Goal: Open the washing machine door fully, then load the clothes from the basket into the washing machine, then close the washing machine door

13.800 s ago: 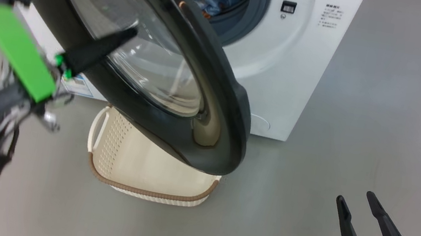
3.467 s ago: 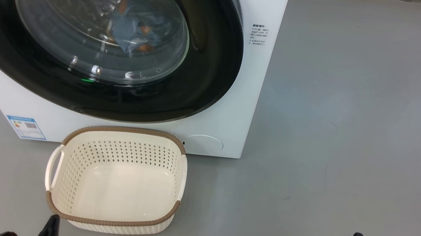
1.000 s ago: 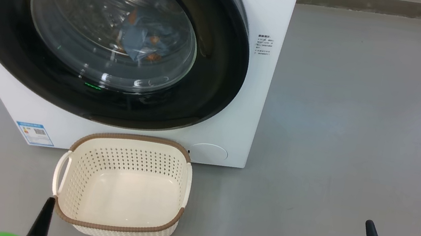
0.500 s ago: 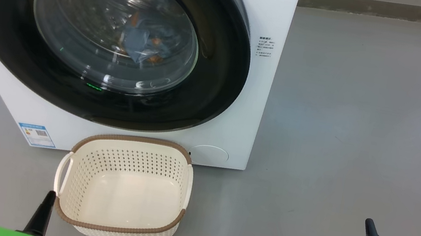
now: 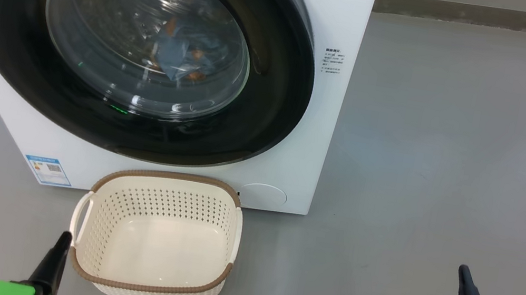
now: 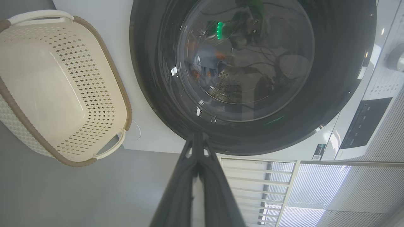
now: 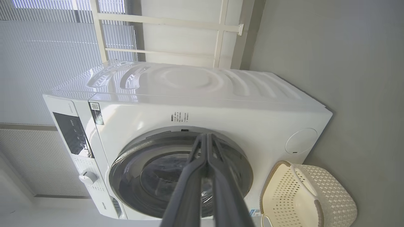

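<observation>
1. Grippers. The left gripper is seen at the lower left of the head view, just beside the near left corner of the basket but apart from it. Its jaws are pressed together, and nothing is held between them. The right gripper is seen at the lower right, well apart from the basket and the machine, over bare floor. Its jaws are likewise closed on nothing, as both wrist views confirm.

2. Basket. The basket is set upright on the floor, just in front of the washing machine and below the door. No garment is seen inside it; the bare bottom is visible. The loading step is therefore judged complete.

3. Door. The washing machine door is seen lying flat against the front panel, with no gap visible around its black rim in the head view or in the right wrist view. The closing step is judged complete. Whether the latch is engaged cannot be told from the pictures.

4. Load. The clothes are seen through the glass bowl, resting inside the drum.

5. Status. All three steps are judged done: door opened, load transferred, door closed. Nothing is judged to be left, apart from a possible check that the door is latched.
</observation>
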### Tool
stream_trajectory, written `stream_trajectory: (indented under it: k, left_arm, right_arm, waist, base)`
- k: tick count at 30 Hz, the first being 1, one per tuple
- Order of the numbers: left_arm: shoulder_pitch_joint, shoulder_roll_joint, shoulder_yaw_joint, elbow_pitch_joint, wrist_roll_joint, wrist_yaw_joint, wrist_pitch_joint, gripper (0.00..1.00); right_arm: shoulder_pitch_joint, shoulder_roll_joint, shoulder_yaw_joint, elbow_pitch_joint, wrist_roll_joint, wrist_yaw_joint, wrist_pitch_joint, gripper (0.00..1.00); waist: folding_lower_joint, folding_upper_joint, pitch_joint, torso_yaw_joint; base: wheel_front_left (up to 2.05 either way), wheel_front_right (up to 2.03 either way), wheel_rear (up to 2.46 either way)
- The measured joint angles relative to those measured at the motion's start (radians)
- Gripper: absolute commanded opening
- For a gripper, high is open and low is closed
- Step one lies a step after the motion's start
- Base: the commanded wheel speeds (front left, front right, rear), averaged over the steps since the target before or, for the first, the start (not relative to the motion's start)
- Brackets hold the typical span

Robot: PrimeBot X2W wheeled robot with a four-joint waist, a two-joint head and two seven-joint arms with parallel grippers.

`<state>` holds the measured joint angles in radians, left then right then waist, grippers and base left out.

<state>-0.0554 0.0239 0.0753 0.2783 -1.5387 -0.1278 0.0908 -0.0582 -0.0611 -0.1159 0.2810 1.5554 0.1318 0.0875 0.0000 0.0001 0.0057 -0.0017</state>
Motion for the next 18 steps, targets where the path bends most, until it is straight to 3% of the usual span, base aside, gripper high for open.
stream_trajectory:
  k: [6,18]
  left_arm:
    - [-0.012,0.0,0.003,-0.004,-0.062,0.0,0.016,0.0]
    - [-0.012,0.0,0.004,-0.004,-0.062,0.0,0.016,0.0]
  right_arm:
    - [-0.009,0.007,-0.009,-0.006,0.043,0.0,0.017,0.0]
    - [-0.009,0.009,-0.019,-0.006,0.056,0.0,0.018,0.0]
  waist:
    - [0.0,0.0,-0.003,0.002]
    - [0.0,0.0,-0.003,0.002]
  base:
    - [0.0,0.0,0.0]
    - [0.0,0.0,0.0]
